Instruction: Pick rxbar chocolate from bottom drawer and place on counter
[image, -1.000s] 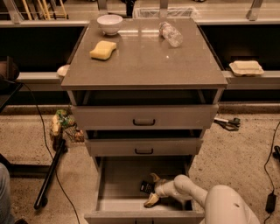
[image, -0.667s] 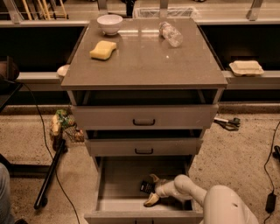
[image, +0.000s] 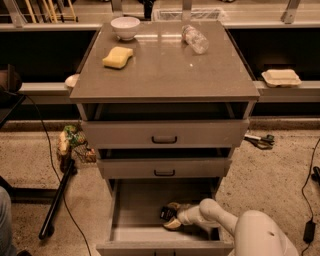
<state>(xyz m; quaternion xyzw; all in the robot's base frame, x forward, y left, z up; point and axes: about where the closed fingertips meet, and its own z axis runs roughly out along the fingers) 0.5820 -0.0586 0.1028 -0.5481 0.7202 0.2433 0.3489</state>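
Observation:
The bottom drawer (image: 131, 216) is pulled out, showing its plain grey inside. My gripper (image: 171, 215) reaches into it from the right on a white arm. A small dark wrapped bar, the rxbar chocolate (image: 166, 213), sits between the two tan fingertips (image: 173, 224), near the drawer's middle. The fingers are closing in on the bar. The counter (image: 165, 65) is the glossy grey-brown top above.
On the counter lie a yellow sponge (image: 118, 56), a white bowl (image: 125, 26) and a clear plastic bottle (image: 194, 39) on its side. The two upper drawers (image: 165, 135) jut out slightly over the bottom one. Cables and a black pole (image: 56, 200) lie on the floor at left.
The gripper has stayed in the bottom drawer around the bar; the fingers have closed in on it.

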